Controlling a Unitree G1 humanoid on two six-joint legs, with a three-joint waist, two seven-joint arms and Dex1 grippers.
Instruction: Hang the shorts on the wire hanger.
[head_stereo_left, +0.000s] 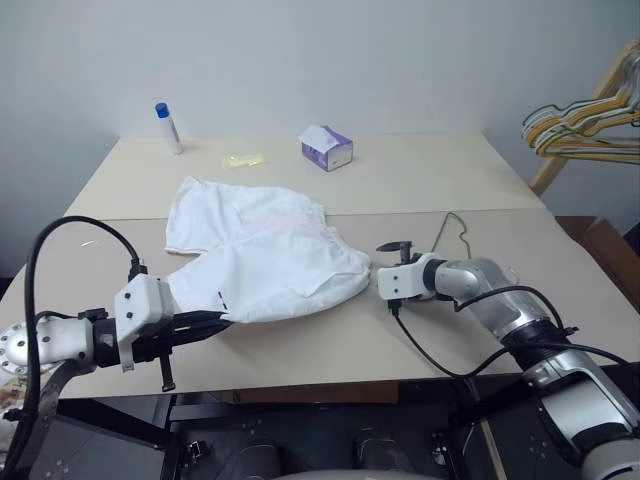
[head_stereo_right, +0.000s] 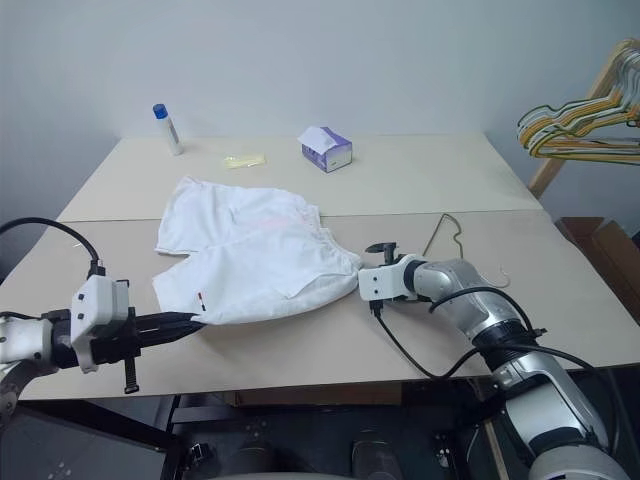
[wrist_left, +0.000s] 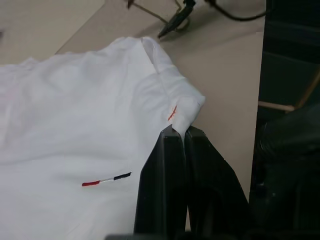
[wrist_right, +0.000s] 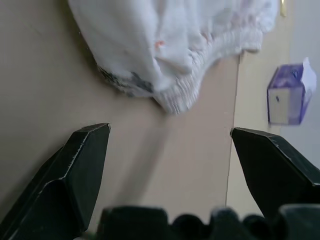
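We see a big tan table, and most of the job is still to do. The shorts lie spread out on the table, white and floppy, with the stretchy waistband at the right side. They are not on anything yet. Our left gripper has its two black fingers squeezed together on a corner of the shorts at the hem, close to the little red and black mark. So one corner is held, and that is the part we think is done. Our right gripper has its fingers spread wide apart and holds nothing; it sits just beside the waistband. The wire hanger is thin and lies flat on the table behind our right arm, apart from the shorts. Nothing hangs on it, so we still need to get the shorts onto that wire.
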